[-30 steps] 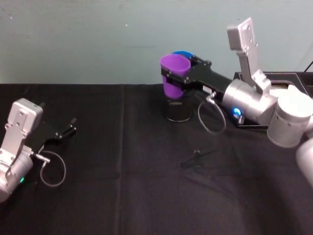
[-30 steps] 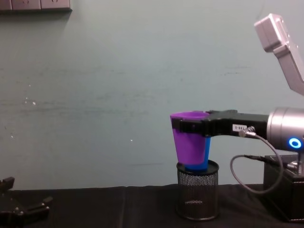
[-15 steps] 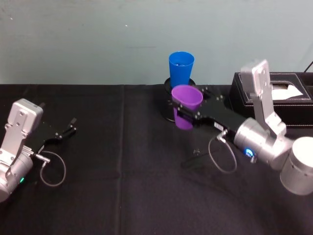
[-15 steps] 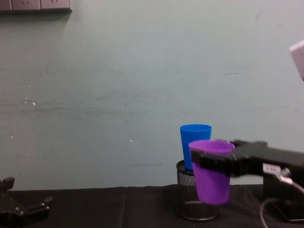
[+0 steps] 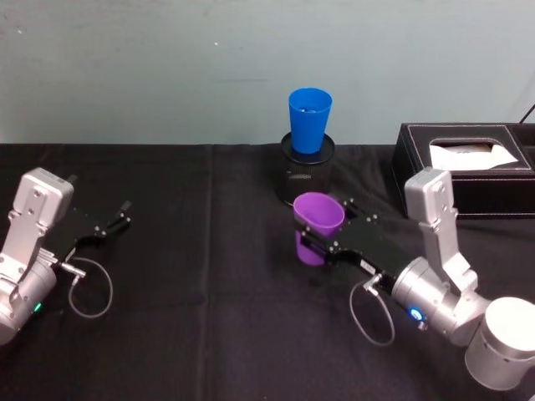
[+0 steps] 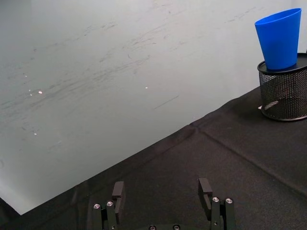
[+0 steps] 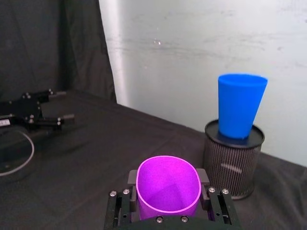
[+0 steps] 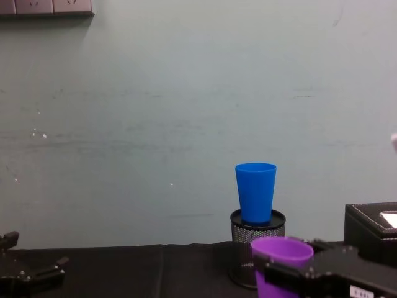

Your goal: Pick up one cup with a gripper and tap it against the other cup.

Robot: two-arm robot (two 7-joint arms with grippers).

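Purple cup [image 5: 317, 225] (smooth, tapered, upright) sits clamped in the right gripper [image 5: 321, 240], apart from the blue cup [image 5: 308, 120].

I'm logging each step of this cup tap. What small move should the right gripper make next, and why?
Probably lower slightly and release: the right gripper holds the purple cup low over the black cloth, apart from the blue cup standing on the mesh holder.
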